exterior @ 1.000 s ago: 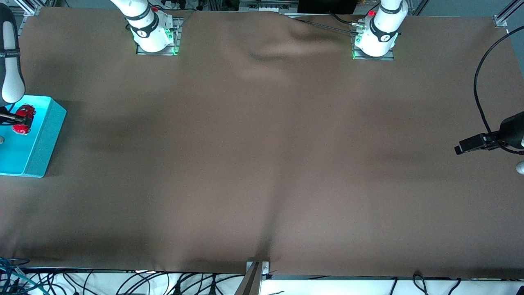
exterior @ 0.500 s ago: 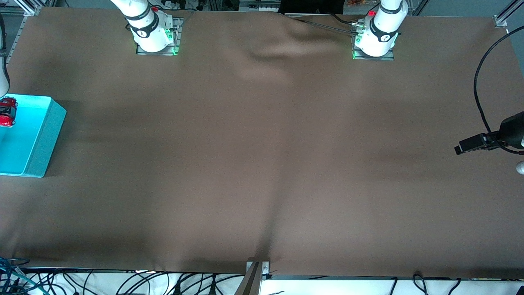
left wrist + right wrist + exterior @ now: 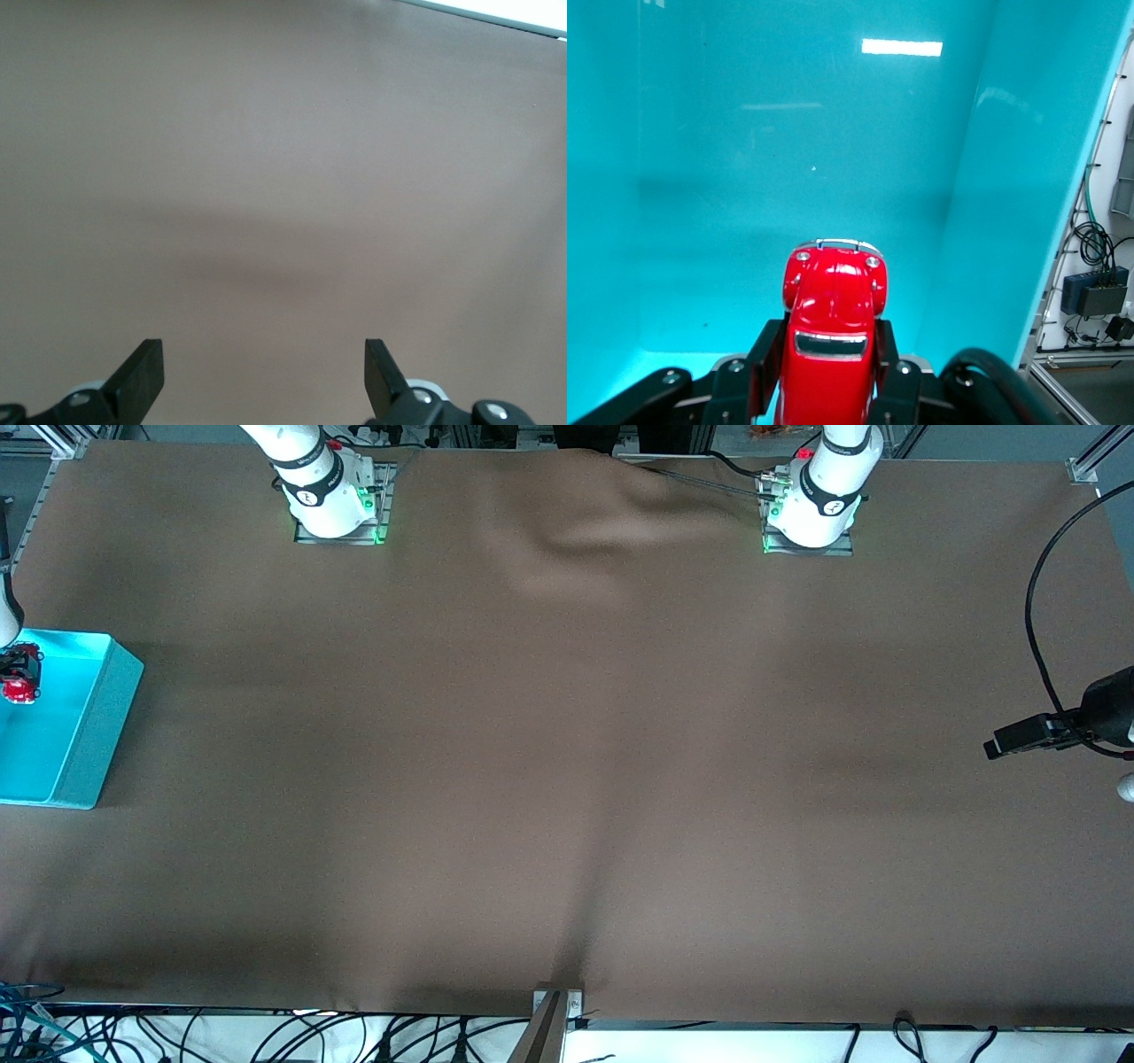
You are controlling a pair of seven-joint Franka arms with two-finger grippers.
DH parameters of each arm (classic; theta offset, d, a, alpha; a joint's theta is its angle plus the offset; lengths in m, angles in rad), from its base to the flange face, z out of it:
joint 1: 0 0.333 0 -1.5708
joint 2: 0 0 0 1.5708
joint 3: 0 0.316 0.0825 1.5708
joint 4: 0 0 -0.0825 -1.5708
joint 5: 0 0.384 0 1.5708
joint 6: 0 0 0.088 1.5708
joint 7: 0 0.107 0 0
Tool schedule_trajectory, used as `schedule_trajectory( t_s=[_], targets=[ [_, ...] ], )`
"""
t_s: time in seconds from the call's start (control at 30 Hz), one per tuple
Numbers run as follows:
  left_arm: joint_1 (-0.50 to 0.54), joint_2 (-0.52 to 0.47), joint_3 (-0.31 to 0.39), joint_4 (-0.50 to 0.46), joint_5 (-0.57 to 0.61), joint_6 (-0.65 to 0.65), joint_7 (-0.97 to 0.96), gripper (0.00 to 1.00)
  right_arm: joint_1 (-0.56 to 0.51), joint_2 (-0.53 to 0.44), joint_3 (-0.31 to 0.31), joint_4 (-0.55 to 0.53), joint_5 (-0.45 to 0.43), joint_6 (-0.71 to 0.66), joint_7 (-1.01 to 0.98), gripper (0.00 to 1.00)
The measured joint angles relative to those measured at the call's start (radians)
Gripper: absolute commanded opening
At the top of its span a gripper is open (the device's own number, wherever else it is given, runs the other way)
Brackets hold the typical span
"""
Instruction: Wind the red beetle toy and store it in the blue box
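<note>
Partly cropped: red beetle toy (image 3: pixel 18 676), blue box (image 3: pixel 97 717).

A brown cloth (image 3: pixel 567 762) covers the table, lying mostly flat with a raised wrinkle near the edge where the bases stand and a soft crease running toward the edge nearest the front camera. Aluminium frame bars (image 3: pixel 1088 465) show at the corners. Below the near edge, black cables (image 3: pixel 354 1041) tangle over a white floor, and a metal bracket (image 3: pixel 556 1005) sits mid-edge. Light falls evenly, casting faint shadows.
</note>
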Motion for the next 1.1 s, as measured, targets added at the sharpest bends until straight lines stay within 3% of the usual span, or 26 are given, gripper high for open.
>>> schedule_trajectory(
  t_s=[0.27, 0.43, 0.63, 1.07, 1.1],
  targets=[
    [0.000, 0.000, 0.000, 0.000, 0.000, 0.000, 0.000, 1.00, -0.023, 0.042, -0.004, 0.001, 0.167, 0.019, -0.168, 0.00],
    [0.000, 0.000, 0.001, 0.000, 0.000, 0.000, 0.000, 1.00, -0.029, 0.066, -0.018, 0.007, 0.228, 0.022, -0.247, 0.00],
    [0.000, 0.000, 0.002, 0.000, 0.000, 0.000, 0.000, 1.00, -0.055, 0.086, -0.017, 0.036, 0.235, 0.023, -0.270, 0.00],
    [0.000, 0.000, 0.002, 0.000, 0.000, 0.000, 0.000, 1.00, -0.179, 0.122, 0.053, 0.099, 0.237, 0.020, -0.334, 0.00],
    [0.000, 0.000, 0.002, 0.000, 0.000, 0.000, 0.000, 1.00, -0.179, 0.129, 0.055, 0.101, 0.237, 0.020, -0.334, 0.17]
  ],
)
